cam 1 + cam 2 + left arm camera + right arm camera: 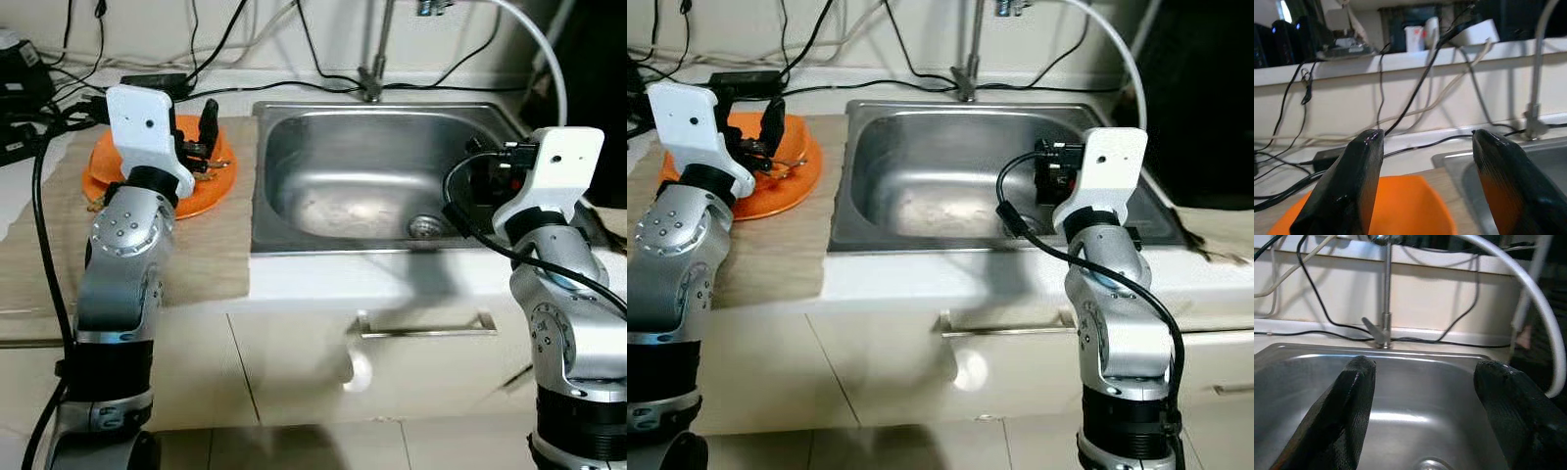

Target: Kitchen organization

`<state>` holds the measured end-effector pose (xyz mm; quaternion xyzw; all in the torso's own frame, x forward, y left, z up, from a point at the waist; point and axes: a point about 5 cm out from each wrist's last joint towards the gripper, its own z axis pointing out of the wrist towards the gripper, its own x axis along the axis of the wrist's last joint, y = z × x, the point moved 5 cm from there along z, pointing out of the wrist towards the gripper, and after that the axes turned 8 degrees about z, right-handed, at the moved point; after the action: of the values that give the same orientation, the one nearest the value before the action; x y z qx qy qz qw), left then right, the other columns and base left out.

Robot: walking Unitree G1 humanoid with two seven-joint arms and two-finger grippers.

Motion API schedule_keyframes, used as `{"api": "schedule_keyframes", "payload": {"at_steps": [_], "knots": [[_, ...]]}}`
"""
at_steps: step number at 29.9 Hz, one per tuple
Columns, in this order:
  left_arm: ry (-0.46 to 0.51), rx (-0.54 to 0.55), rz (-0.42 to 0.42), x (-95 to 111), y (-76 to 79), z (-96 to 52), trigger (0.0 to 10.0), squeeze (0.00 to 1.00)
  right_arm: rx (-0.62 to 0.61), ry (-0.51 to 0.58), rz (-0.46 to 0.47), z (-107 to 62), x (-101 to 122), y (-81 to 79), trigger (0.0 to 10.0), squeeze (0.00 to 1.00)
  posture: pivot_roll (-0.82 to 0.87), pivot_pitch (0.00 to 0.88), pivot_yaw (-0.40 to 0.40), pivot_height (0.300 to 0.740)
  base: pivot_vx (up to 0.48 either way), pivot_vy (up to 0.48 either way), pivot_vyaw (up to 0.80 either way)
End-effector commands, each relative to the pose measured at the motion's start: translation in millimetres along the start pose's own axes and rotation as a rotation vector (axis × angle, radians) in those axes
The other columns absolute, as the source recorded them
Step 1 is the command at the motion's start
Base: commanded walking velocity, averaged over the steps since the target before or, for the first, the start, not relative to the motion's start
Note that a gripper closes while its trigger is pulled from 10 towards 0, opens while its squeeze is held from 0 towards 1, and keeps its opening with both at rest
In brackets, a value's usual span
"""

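Note:
An orange plate (211,188) lies on a brown mat (206,255) left of the steel sink (323,166). My left gripper (201,142) hovers well above the plate's far side, open, with nothing between its fingers; in the left wrist view the orange plate (1405,205) lies below the spread fingers (1352,186). My right gripper (1422,364) is open over the right part of the sink basin and holds nothing. The basin looks bare apart from its drain (426,227).
A faucet (372,69) rises behind the sink, and a white hose (544,49) curves down at the right. Black cables and a power adapter (152,80) lie along the back of the counter. A drawer handle (426,323) sits below the counter's front edge.

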<state>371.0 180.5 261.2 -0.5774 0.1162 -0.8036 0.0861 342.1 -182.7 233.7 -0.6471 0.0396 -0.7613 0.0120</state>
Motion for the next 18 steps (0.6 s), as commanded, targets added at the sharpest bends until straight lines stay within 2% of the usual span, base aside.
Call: {"api": "schedule_keyframes", "payload": {"at_steps": [1,13,18], "knots": [[0.012,-0.004,-0.001,6.1,-3.2,1.7,10.0,0.0,0.015,0.003,0.004,-0.9,-0.9,-3.6,10.0,0.0,0.0,0.0,-0.016,0.74,0.39,0.0,0.0],[0.012,-0.038,0.009,6.0,2.7,3.0,10.0,0.0,0.011,0.008,0.017,-5.5,-1.9,-4.9,10.0,0.0,-0.01,0.0,0.0,0.74,0.378,0.0,0.0],[-0.003,-0.04,0.019,3.3,3.6,3.0,10.0,0.0,0.01,0.006,0.017,-7.2,-2.6,-4.5,10.0,0.0,-0.01,0.0,0.002,0.74,0.0,0.0,0.0]]}}
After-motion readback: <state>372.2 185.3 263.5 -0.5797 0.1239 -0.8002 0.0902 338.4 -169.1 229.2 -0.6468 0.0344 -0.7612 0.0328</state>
